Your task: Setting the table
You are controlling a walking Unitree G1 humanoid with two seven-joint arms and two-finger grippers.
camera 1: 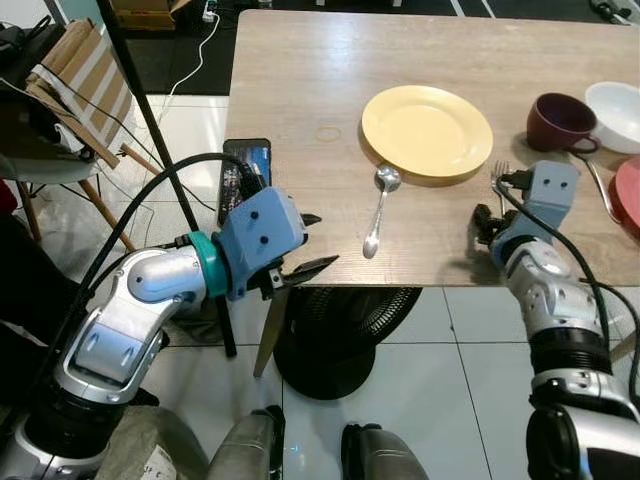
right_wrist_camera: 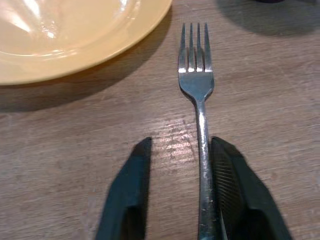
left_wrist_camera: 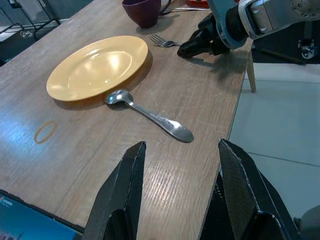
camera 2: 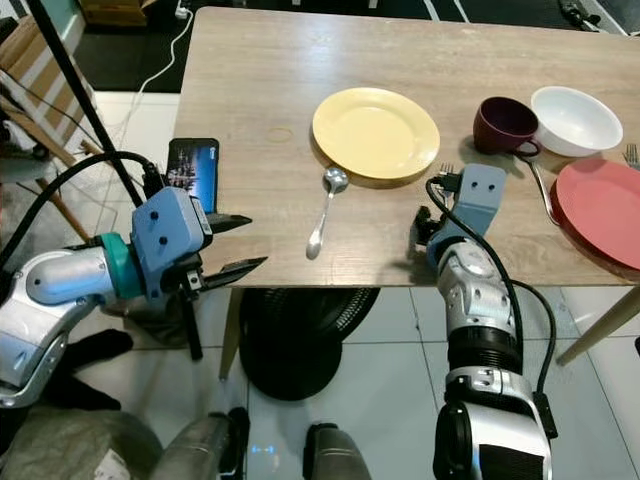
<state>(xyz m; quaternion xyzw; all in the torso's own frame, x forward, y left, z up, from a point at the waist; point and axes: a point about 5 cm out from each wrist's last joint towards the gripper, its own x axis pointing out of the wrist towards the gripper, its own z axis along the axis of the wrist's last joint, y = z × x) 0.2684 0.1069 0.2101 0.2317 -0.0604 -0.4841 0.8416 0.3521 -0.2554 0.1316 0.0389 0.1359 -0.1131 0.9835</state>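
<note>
A yellow plate sits in the middle of the wooden table. Left of the plate lies a spoon, its bowl by the rim. Right of the plate lies a fork, tines pointing away from me. My right gripper is low on the table over the fork's handle, open. The handle lies between the fingers, against one finger. My left gripper hangs open and empty off the table's front left edge, pointing toward the spoon.
A maroon cup, a white bowl and a red plate crowd the table's right end. A phone lies at the left edge. A fan stands under the table, and a folding chair is off to the left.
</note>
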